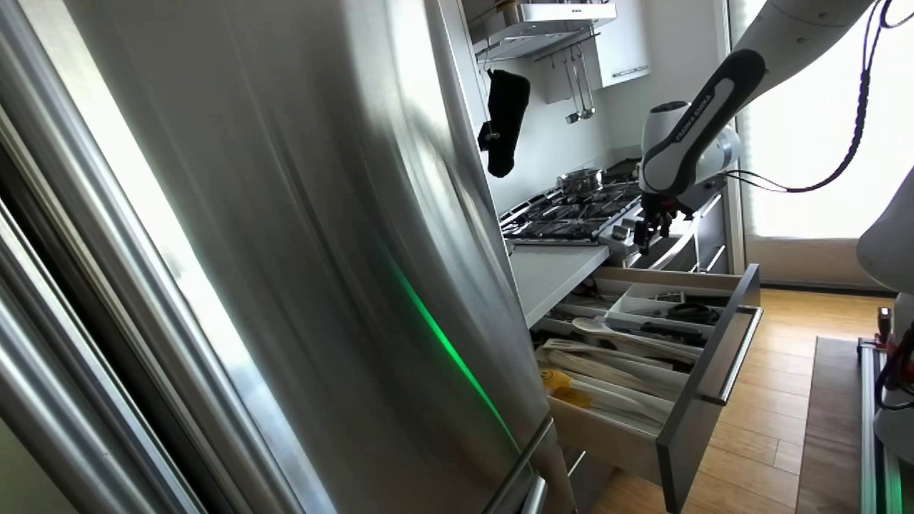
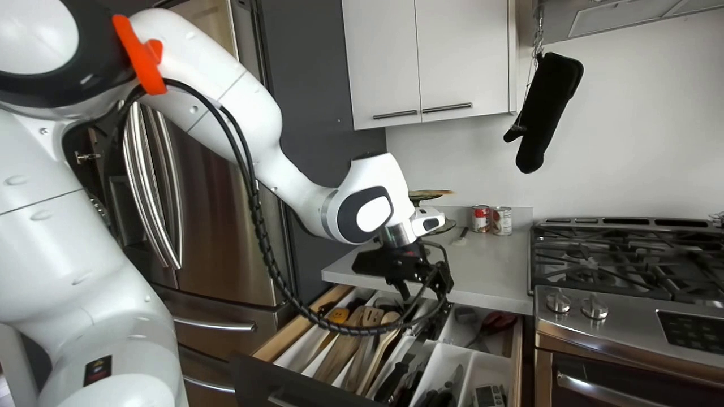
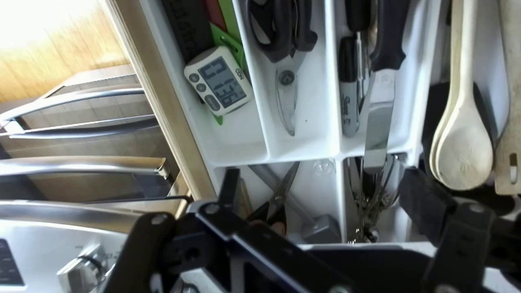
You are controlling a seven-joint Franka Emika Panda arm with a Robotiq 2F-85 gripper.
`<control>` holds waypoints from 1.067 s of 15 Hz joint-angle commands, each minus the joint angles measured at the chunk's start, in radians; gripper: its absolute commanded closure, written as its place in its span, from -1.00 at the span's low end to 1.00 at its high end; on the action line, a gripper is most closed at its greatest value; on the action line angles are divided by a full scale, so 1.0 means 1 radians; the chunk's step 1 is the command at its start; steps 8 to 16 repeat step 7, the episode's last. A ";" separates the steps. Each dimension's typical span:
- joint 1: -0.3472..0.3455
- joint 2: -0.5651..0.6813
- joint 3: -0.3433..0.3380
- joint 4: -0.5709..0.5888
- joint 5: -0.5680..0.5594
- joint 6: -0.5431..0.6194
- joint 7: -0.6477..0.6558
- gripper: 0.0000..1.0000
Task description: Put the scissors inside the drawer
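Hanging spread and empty, the claw (image 3: 322, 189) has red-handled scissors (image 3: 279, 199) below, left-of-centre in wrist view, axis slanting, already inside the drawer (image 3: 163, 101).

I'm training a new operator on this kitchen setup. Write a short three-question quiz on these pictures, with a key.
1. True or false: the drawer holds more than one pair of scissors.
2. Pick one. The end effector is:
A, shut on scissors
B, open, holding nothing
C, shut on the drawer's edge
3. Short answer: what black cloth item hangs in front of the white wall?

Key:
1. True; a second pair lies in there too.
2. B; its fingers stand wide apart with nothing between them.
3. An oven mitt, seen in both exterior views.
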 commanded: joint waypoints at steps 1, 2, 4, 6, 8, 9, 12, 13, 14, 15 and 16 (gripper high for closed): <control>0.079 -0.022 -0.060 0.016 -0.092 -0.028 0.102 -1.00; 0.087 -0.041 -0.050 0.026 -0.127 -0.046 0.157 -1.00; 0.091 -0.059 -0.045 0.029 -0.146 -0.058 0.191 -1.00; 0.090 -0.059 -0.047 0.028 -0.148 -0.059 0.192 -1.00; 0.090 -0.058 -0.049 0.028 -0.149 -0.059 0.191 -1.00; 0.090 -0.058 -0.049 0.028 -0.149 -0.059 0.191 -1.00; 0.090 -0.058 -0.049 0.028 -0.149 -0.059 0.191 -1.00; 0.090 -0.058 -0.049 0.028 -0.149 -0.059 0.191 -1.00; 0.090 -0.058 -0.049 0.028 -0.149 -0.059 0.191 -1.00; 0.090 -0.058 -0.049 0.028 -0.149 -0.059 0.191 -1.00; 0.090 -0.058 -0.049 0.028 -0.149 -0.059 0.191 -1.00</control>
